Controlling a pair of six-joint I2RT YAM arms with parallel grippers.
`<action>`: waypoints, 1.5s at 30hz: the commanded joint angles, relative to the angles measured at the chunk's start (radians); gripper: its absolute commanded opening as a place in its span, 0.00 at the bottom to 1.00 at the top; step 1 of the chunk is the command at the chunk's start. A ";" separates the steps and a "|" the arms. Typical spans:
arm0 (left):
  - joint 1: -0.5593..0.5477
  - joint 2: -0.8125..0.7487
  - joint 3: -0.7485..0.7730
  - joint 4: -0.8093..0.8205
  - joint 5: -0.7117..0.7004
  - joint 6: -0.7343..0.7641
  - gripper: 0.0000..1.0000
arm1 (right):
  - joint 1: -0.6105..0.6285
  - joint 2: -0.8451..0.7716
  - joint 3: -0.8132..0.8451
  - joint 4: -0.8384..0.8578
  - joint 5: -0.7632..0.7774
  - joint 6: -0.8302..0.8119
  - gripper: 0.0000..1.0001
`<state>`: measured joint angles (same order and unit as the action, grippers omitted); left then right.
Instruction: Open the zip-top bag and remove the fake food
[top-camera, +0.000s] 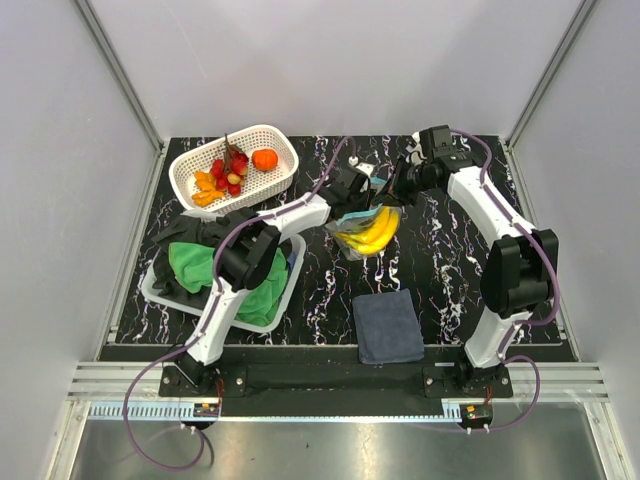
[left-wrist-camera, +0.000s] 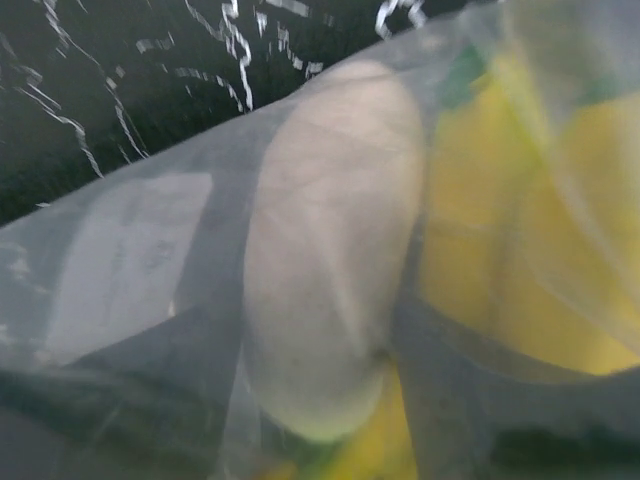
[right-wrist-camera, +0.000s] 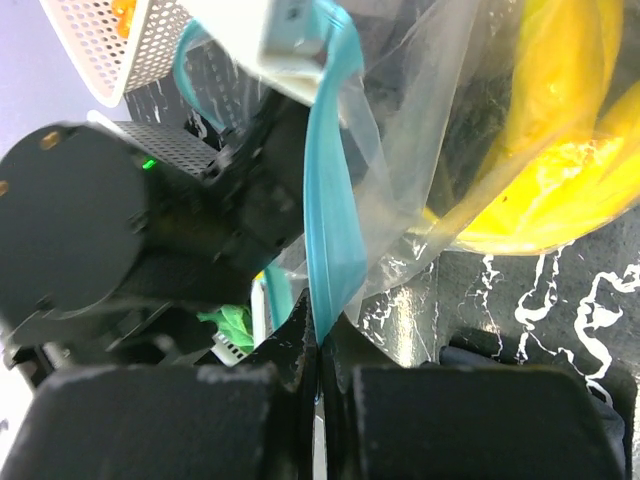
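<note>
Hanging just right of basket (top-camera: 283, 160): zip-top bag (top-camera: 356, 222), banana bunch (top-camera: 376, 232) inside. Film judged soft, slippery, light; load sags to btm. Zip strip (right-wrist-camera: 330, 230) stiffest pt, best gripped there. Strip pinched by right gripper (right-wrist-camera: 318, 345); left gripper (top-camera: 355, 186) part open.

Clear zip-top bag (right-wrist-camera: 400, 170) mid-worktop (top-camera: 440, 270), its teal zip strip (right-wrist-camera: 330, 200) pinched in the right hand (right-wrist-camera: 318, 340); yellow banana bunch (top-camera: 373, 232) and a pale piece (left-wrist-camera: 320, 250) inside. Red berries (top-camera: 228, 168), orange-red fruit (top-camera: 264, 159) and orange bits (top-camera: 204, 186) sit in the white basket (top-camera: 283, 150).
</note>
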<state>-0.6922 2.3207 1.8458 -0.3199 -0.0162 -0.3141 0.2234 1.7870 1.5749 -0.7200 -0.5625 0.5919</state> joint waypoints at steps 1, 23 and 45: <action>0.006 0.049 0.044 -0.022 0.034 0.020 0.65 | -0.006 0.000 -0.013 0.025 -0.027 -0.014 0.00; 0.020 -0.287 0.007 -0.160 0.297 -0.092 0.01 | -0.007 -0.135 -0.108 0.024 0.075 -0.105 0.00; 0.022 -0.449 -0.069 -0.167 0.613 -0.053 0.00 | -0.070 -0.233 -0.167 0.008 0.139 -0.106 0.00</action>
<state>-0.6754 1.9640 1.7931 -0.5247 0.4812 -0.4122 0.1654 1.5848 1.4189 -0.7082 -0.4461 0.5018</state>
